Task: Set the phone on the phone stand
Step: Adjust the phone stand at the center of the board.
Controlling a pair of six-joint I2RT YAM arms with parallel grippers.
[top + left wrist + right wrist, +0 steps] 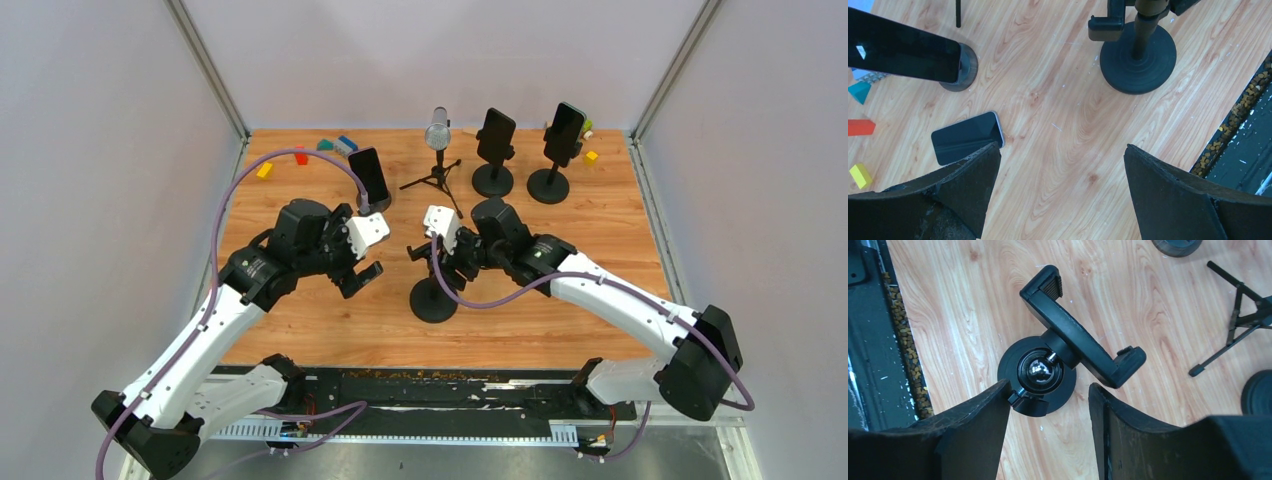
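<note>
A dark phone lies flat on the wooden table, its near corner tucked under my left gripper's left finger. The top view does not show it; my left arm covers that spot. My left gripper hovers wide open over bare wood just right of the phone. The empty black phone stand stands at the table's middle, its clamp tilted on a ball joint above a round base. My right gripper hangs over that stand, open, jaws about half apart with the stand's knob between them.
Another phone on a stand sits behind my left gripper. Two more stands with phones and a microphone on a tripod are at the back. Coloured blocks lie back left. A dark rail lines the near edge.
</note>
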